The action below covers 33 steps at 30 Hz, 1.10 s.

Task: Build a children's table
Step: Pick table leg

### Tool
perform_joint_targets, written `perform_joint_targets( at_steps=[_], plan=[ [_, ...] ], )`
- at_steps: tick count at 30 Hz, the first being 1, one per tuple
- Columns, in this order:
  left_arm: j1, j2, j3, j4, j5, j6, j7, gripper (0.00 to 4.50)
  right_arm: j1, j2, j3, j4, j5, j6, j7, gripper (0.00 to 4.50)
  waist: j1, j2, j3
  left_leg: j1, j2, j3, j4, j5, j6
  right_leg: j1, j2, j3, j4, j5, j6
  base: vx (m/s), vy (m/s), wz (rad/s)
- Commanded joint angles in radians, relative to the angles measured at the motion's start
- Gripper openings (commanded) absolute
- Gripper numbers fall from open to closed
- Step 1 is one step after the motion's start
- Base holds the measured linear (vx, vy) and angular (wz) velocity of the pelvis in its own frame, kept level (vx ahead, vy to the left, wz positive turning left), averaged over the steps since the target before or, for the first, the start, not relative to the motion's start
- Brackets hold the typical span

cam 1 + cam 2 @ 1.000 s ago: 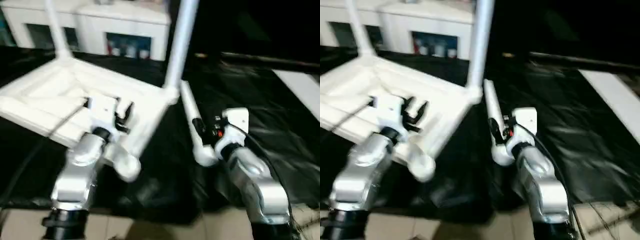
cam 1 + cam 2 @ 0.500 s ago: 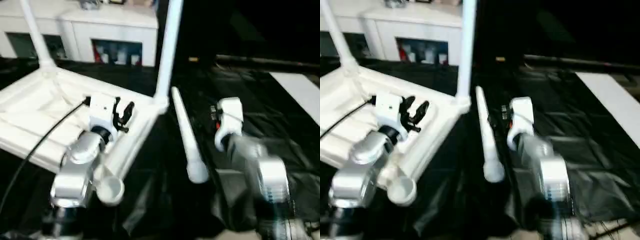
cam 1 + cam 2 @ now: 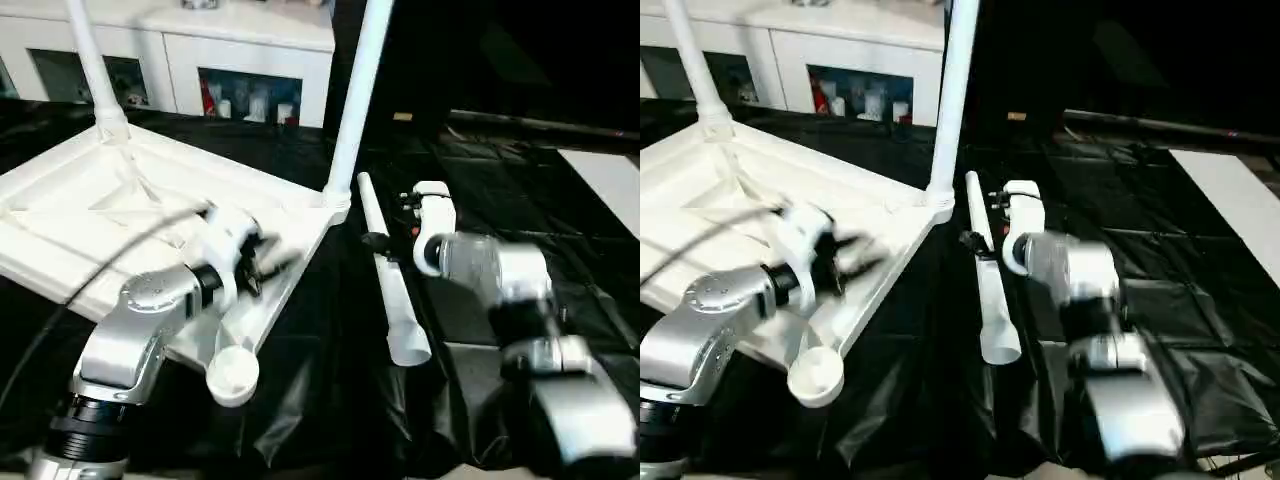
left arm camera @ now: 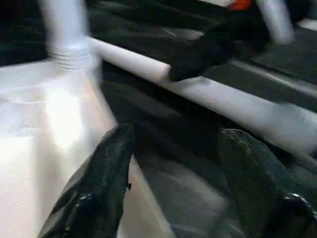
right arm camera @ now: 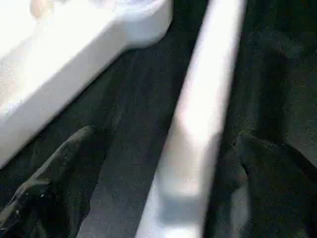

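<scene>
sockets: two hold upright legs [image 3: 355,95] | near corner socket [image 3: 232,373] empty | both tools spread, holding nothing

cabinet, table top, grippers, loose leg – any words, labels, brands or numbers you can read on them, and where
No readable text.
The cabinet: coloured items behind its glass, any print on them too small and blurred to read.
The right gripper: a small red-orange spot on its white housing, no letters legible.
The table top and loose leg: plain white.

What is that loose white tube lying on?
The loose leg lies on the black sheet covering the work table, beside the upturned tabletop. What is beneath the sheet stays hidden.
</scene>
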<state>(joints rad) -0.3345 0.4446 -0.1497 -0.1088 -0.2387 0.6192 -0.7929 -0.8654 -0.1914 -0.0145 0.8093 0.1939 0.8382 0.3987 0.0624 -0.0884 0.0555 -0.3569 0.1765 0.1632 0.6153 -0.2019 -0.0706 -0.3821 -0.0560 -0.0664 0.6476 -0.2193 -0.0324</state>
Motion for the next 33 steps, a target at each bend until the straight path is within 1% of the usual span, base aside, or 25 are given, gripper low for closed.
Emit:
perform_joint_targets(
  at_steps=[1, 2, 4, 5, 7, 8, 9, 10, 11, 12, 13, 15, 17, 18, 20, 23, 24, 26, 27, 28, 29, 30, 31, 32, 33],
  plan=[
    [0.001, 0.030, -0.052, -0.061, -0.023, 0.038, -0.068, 3.35, -0.019, -0.019, 0.040, 0.068, -0.032, 0.037, 0.048, 4.50, 0.004, 0.013, -0.053, 0.011, 0.055, -0.014, -0.082, -0.167, -0.052, 0.039, -0.097, 0.061, -0.085, -0.223, -0.170, 0.000, 0.000, 0.00],
    [0.005, 0.050, -0.071, -0.082, -0.035, 0.055, -0.092, 3.42, -0.024, -0.020, 0.055, 0.094, -0.043, 0.047, 0.069, 4.50, 0.004, 0.009, -0.053, 0.010, 0.056, -0.012, -0.082, -0.152, -0.049, 0.038, -0.097, 0.061, -0.084, -0.212, -0.171, 0.000, 0.000, 0.00],
    [0.007, 0.068, -0.085, -0.104, -0.053, 0.082, -0.112, 3.48, -0.031, -0.020, 0.073, 0.136, -0.061, 0.054, 0.091, 4.50, 0.007, 0.012, -0.054, 0.008, 0.056, -0.009, -0.082, -0.134, -0.051, 0.038, -0.096, 0.061, -0.081, -0.193, -0.174, 0.000, 0.000, 0.00],
    [0.007, 0.072, -0.088, -0.108, -0.054, 0.082, -0.116, 3.55, -0.031, -0.020, 0.081, 0.146, -0.069, 0.055, 0.097, 4.50, 0.008, 0.011, -0.054, 0.007, 0.057, -0.009, -0.083, -0.130, -0.053, 0.038, -0.096, 0.060, -0.080, -0.188, -0.173, 0.000, 0.000, 0.00],
    [0.006, 0.074, -0.089, -0.109, -0.052, 0.084, -0.118, 3.85, -0.033, -0.019, 0.090, 0.171, -0.080, 0.061, 0.106, 4.50, 0.006, 0.011, -0.053, 0.007, 0.058, -0.009, -0.084, -0.140, -0.059, 0.037, -0.095, 0.060, -0.081, -0.201, -0.169, 0.000, 0.000, 0.00],
    [0.005, 0.074, -0.089, -0.109, -0.051, 0.083, -0.119, 3.85, -0.033, -0.019, 0.091, 0.175, -0.082, 0.061, 0.106, 4.50, 0.007, 0.011, -0.053, 0.007, 0.058, -0.009, -0.084, -0.140, -0.062, 0.037, -0.095, 0.061, -0.082, -0.200, -0.163, 0.000, 0.000, 0.00],
    [0.002, 0.075, -0.089, -0.108, -0.046, 0.080, -0.121, 3.90, -0.038, -0.020, 0.092, 0.200, -0.085, 0.060, 0.102, 4.22, 0.007, 0.009, -0.054, 0.007, 0.058, -0.009, -0.084, -0.139, -0.063, 0.037, -0.094, 0.060, -0.081, -0.198, -0.162, 0.000, 0.000, 0.00],
    [0.000, 0.078, -0.090, -0.108, -0.044, 0.080, -0.125, 3.90, -0.045, -0.021, 0.086, 0.222, -0.079, 0.058, 0.102, 4.22, 0.006, 0.008, -0.055, 0.007, 0.058, -0.009, -0.084, -0.137, -0.064, 0.037, -0.094, 0.060, -0.079, -0.194, -0.163, 0.000, 0.000, 0.00],
    [-0.001, 0.079, -0.090, -0.109, -0.044, 0.080, -0.126, 4.12, -0.049, -0.022, 0.084, 0.231, -0.077, 0.057, 0.102, 4.12, 0.006, 0.009, -0.054, 0.008, 0.058, -0.009, -0.084, -0.141, -0.065, 0.036, -0.094, 0.060, -0.080, -0.198, -0.163, 0.000, 0.000, 0.00],
    [-0.002, 0.084, -0.091, -0.112, -0.047, 0.084, -0.130, 4.23, -0.058, -0.023, 0.073, 0.252, -0.070, 0.052, 0.099, 4.02, 0.006, 0.011, -0.054, 0.008, 0.058, -0.009, -0.084, -0.149, -0.067, 0.035, -0.094, 0.060, -0.081, -0.202, -0.164, 0.000, 0.000, 0.00],
    [-0.004, 0.090, -0.095, -0.116, -0.053, 0.088, -0.134, 4.23, -0.065, -0.025, 0.067, 0.269, -0.072, 0.046, 0.101, 3.89, 0.006, 0.011, -0.055, 0.008, 0.058, -0.009, -0.084, -0.154, -0.070, 0.035, -0.095, 0.060, -0.081, -0.205, -0.165, 0.000, 0.000, 0.00],
    [-0.005, 0.095, -0.099, -0.118, -0.056, 0.088, -0.136, 4.29, -0.068, -0.028, 0.060, 0.281, -0.072, 0.042, 0.102, 3.78, 0.007, 0.011, -0.054, 0.008, 0.059, -0.009, -0.085, -0.158, -0.071, 0.034, -0.094, 0.061, -0.081, -0.204, -0.163, 0.000, 0.000, 0.00],
    [-0.006, 0.097, -0.101, -0.119, -0.055, 0.089, -0.137, 4.46, -0.071, -0.031, 0.055, 0.293, -0.074, 0.037, 0.106, 3.67, 0.007, 0.011, -0.055, 0.008, 0.059, -0.008, -0.085, -0.157, -0.071, 0.034, -0.093, 0.060, -0.080, -0.198, -0.163, 0.000, 0.000, 0.00],
    [-0.009, 0.095, -0.101, -0.117, -0.055, 0.093, -0.136, 4.50, -0.073, -0.036, 0.039, 0.304, -0.073, 0.030, 0.096, 3.60, 0.008, 0.010, -0.055, 0.009, 0.059, -0.008, -0.085, -0.157, -0.071, 0.034, -0.093, 0.060, -0.080, -0.197, -0.164, 0.000, 0.000, 0.00],
    [-0.012, 0.090, -0.099, -0.113, -0.051, 0.087, -0.130, 4.50, -0.071, -0.041, 0.029, 0.308, -0.069, 0.026, 0.093, 3.32, 0.010, 0.010, -0.055, 0.009, 0.059, -0.008, -0.085, -0.160, -0.072, 0.033, -0.094, 0.060, -0.081, -0.203, -0.164, 0.000, 0.000, 0.00],
    [-0.015, 0.065, -0.081, -0.091, -0.036, 0.069, -0.084, 4.50, -0.073, -0.048, 0.009, 0.329, -0.058, 0.010, 0.085, 3.22, 0.014, 0.010, -0.055, 0.009, 0.059, -0.007, -0.085, -0.161, -0.073, 0.034, -0.093, 0.060, -0.081, -0.199, -0.164, 0.000, 0.000, 0.00],
    [-0.016, 0.057, -0.072, -0.084, -0.036, 0.069, -0.071, 4.50, -0.074, -0.049, 0.005, 0.334, -0.056, 0.006, 0.084, 3.22, 0.016, 0.014, -0.054, 0.011, 0.060, -0.007, -0.085, -0.169, -0.075, 0.032, -0.094, 0.061, -0.083, -0.202, -0.164, 0.000, 0.000, 0.00],
    [-0.018, 0.050, -0.065, -0.075, -0.029, 0.036, -0.062, 4.50, -0.073, -0.053, 0.000, 0.338, -0.056, 0.002, 0.085, 2.95, 0.020, 0.011, -0.055, 0.010, 0.059, -0.007, -0.086, -0.177, -0.073, 0.033, -0.094, 0.061, -0.084, -0.216, -0.159, 0.000, 0.000, 0.00],
    [-0.018, 0.047, -0.058, -0.076, -0.038, 0.050, -0.059, 4.50, -0.070, -0.055, 0.001, 0.336, -0.059, 0.004, 0.089, 2.87, 0.020, 0.016, -0.055, 0.009, 0.059, -0.009, -0.086, -0.175, -0.074, 0.034, -0.094, 0.060, -0.083, -0.216, -0.159, 0.000, 0.000, 0.00],
    [-0.020, 0.033, -0.040, -0.073, -0.047, 0.069, -0.039, 4.50, -0.065, -0.057, 0.002, 0.335, -0.064, 0.006, 0.097, 2.83, 0.018, 0.018, -0.056, 0.010, 0.059, -0.008, -0.085, -0.175, -0.077, 0.033, -0.092, 0.060, -0.083, -0.207, -0.160, 0.000, 0.000, 0.00],
    [-0.016, 0.029, -0.032, -0.075, -0.052, 0.063, -0.037, 4.50, -0.062, -0.058, 0.001, 0.333, -0.067, 0.007, 0.100, 2.73, 0.018, 0.017, -0.056, 0.011, 0.059, -0.007, -0.085, -0.173, -0.077, 0.033, -0.091, 0.060, -0.083, -0.199, -0.162, 0.000, 0.000, 0.00],
    [-0.012, 0.027, -0.027, -0.077, -0.054, 0.053, -0.037, 4.50, -0.059, -0.059, -0.001, 0.332, -0.069, 0.007, 0.101, 2.59, 0.018, 0.018, -0.057, 0.009, 0.059, -0.007, -0.084, -0.168, -0.076, 0.034, -0.091, 0.060, -0.082, -0.183, -0.166, 0.000, 0.000, 0.00],
    [-0.003, 0.022, -0.020, -0.080, -0.047, 0.032, -0.024, 4.50, -0.056, -0.060, -0.004, 0.330, -0.068, 0.008, 0.101, 2.50, 0.020, 0.027, -0.057, 0.009, 0.058, -0.009, -0.085, -0.170, -0.076, 0.035, -0.092, 0.060, -0.081, -0.178, -0.169, 0.000, 0.000, 0.00],
    [0.000, 0.018, -0.017, -0.077, -0.046, 0.031, -0.014, 4.50, -0.054, -0.061, -0.010, 0.329, -0.063, 0.008, 0.096, 2.45, 0.018, 0.022, -0.058, 0.009, 0.059, -0.008, -0.085, -0.166, -0.076, 0.036, -0.090, 0.059, -0.081, -0.163, -0.172, 0.000, 0.000, 0.00],
    [-0.001, 0.016, -0.016, -0.072, -0.049, 0.042, -0.009, 4.50, -0.052, -0.062, -0.015, 0.329, -0.058, 0.008, 0.092, 2.39, 0.019, 0.030, -0.058, 0.009, 0.059, -0.010, -0.085, -0.167, -0.077, 0.036, -0.090, 0.059, -0.079, -0.156, -0.175, 0.000, 0.000, 0.00]
  ],
)
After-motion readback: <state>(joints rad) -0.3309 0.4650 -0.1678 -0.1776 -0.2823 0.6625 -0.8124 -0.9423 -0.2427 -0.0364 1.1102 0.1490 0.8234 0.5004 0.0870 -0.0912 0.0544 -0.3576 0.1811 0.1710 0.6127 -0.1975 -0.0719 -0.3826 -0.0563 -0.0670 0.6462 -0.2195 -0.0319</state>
